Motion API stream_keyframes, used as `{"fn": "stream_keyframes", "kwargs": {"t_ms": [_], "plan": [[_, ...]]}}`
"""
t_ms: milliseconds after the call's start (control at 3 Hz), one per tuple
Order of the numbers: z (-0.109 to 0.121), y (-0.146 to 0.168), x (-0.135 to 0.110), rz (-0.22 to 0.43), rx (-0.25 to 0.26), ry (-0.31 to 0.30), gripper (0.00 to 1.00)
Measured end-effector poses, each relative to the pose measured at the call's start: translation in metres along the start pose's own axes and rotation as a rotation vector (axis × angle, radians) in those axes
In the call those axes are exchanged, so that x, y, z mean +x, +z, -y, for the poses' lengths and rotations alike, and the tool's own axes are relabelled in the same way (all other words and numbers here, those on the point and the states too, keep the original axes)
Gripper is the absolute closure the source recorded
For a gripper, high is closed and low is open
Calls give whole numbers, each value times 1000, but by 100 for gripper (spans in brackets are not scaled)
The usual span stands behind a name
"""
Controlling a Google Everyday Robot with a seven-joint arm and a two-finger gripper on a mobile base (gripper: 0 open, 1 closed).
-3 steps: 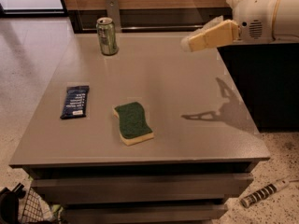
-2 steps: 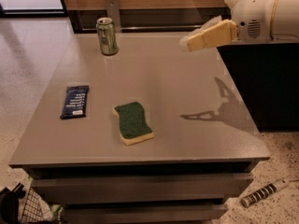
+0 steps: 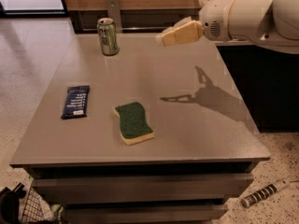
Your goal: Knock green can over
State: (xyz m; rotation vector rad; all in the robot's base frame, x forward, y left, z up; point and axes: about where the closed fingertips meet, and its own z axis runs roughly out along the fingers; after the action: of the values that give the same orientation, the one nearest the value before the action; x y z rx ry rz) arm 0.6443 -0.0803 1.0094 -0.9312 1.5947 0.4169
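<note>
The green can [image 3: 108, 37] stands upright near the far left corner of the grey table [image 3: 187, 139], its silver top with pull tab showing. My gripper [image 3: 164, 37] hangs above the far middle of the table, to the right of the can and well apart from it, its pale fingers pointing left toward the can. The white arm behind it reaches in from the upper right.
A dark blue snack packet [image 3: 75, 101] lies flat at the left. A yellow sponge with a green top [image 3: 133, 122] lies near the front middle. A wooden wall with a metal bracket [image 3: 112, 8] is behind the can. A wire basket [image 3: 28, 209] sits on the floor.
My gripper has moved left across the far side of the table, closer to the can. The can, packet and sponge have not moved.
</note>
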Motion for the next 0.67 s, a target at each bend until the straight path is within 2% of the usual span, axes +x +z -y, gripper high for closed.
{"fn": "stream_keyframes", "kwargs": {"t_ms": [333,667], "plan": [[7,45,0,41,14,15,0],[1,89,9,95,1,53,0]]}}
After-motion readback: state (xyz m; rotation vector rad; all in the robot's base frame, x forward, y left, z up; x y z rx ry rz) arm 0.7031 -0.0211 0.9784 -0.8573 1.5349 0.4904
